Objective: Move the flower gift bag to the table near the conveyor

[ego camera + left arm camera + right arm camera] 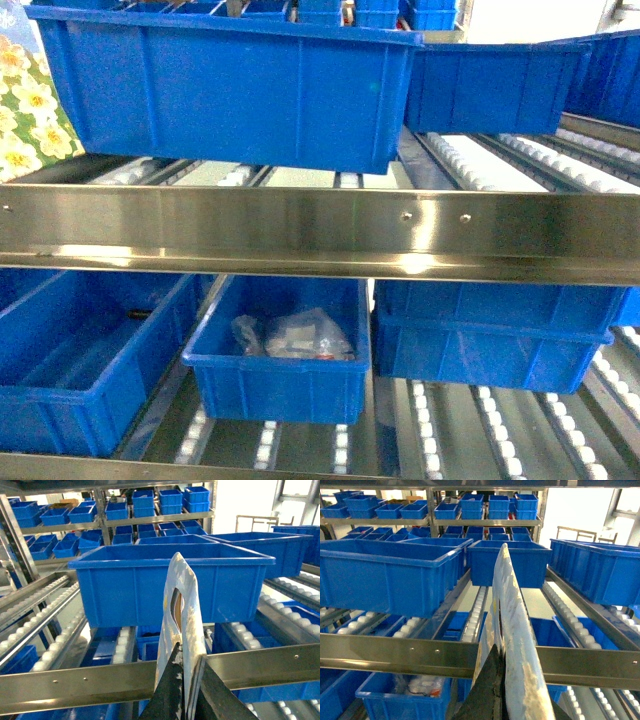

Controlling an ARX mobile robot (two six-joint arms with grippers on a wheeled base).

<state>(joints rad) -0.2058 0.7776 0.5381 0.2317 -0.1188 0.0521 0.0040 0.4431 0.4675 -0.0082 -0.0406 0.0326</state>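
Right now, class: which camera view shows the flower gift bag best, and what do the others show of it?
The head view: a flowered corner of the flower gift bag is visible there, at the left edge. The left and right wrist views show nothing of it.

Little of the robot shows. At the bottom of the left wrist view, the left gripper [192, 695] appears as two dark, nearly black fingers [170, 690], flat-sided and tapering to narrow tips, with a matte, slightly scuffed surface. The right gripper [495, 690] looks the same: dark tapering fingers [487, 685] rising to a point. No cables, screws or markings are visible.
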